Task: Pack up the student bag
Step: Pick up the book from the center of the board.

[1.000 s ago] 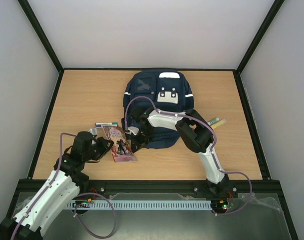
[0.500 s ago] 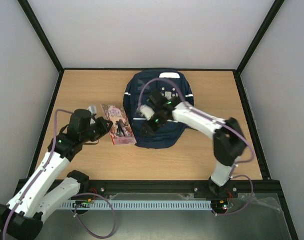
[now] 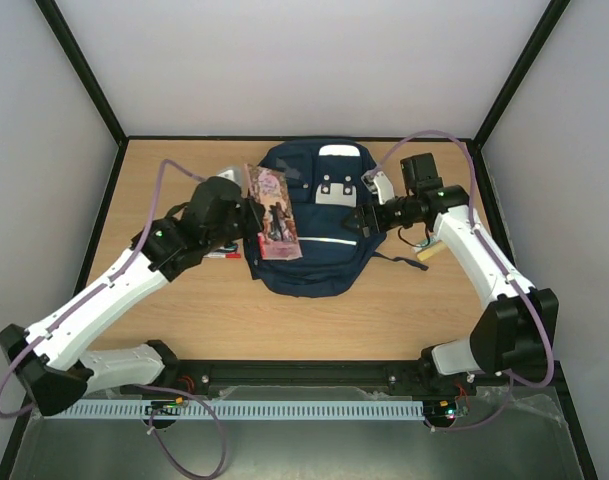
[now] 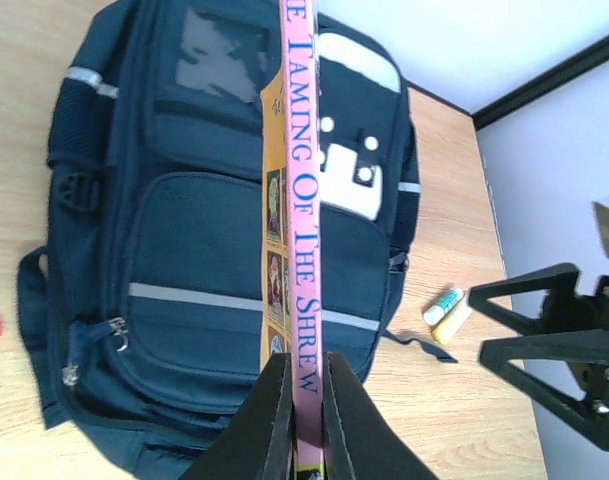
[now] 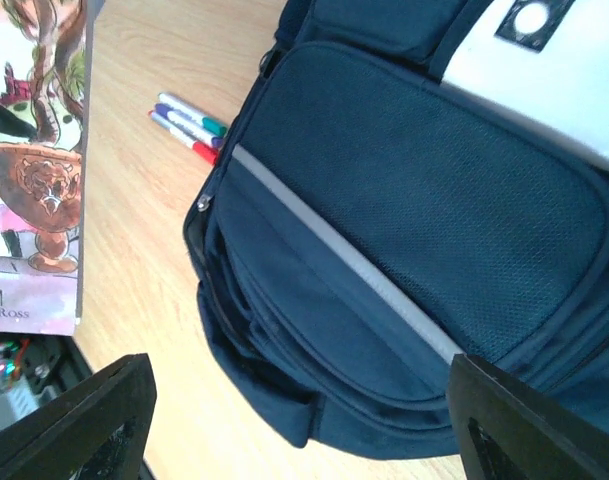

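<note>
Table (image 3: 164, 300): a wooden top that carries everything. The arm bases sit at its near edge.
Student bag (image 3: 319, 262): lies flat, front pocket up, at the middle of the table with its top against the far edge. It sits much where it did a second ago. No view shows whether a compartment is open.
Right gripper (image 4: 481, 322): a second ago it was nearly closed at the bag's near left side. It has now swung across to the bag's right side and hangs there with its jaws spread wide and nothing between them. That release probably means it is changing its grip on the bag.
Left gripper (image 4: 306, 400): clamped narrow on the spine end of the book.
Book (image 3: 272, 215): "The Taming of the Shrew". It has risen from the table near the bag's near left corner and is now held edge-on over the bag's left half. The insertion step looks close but is not yet done.
Markers (image 5: 189, 125): a small bunch on the table just left of the bag, not yet packed.
Two small sticks (image 4: 444, 305): on the table just right of the bag, towards the right edge, also waiting.
</note>
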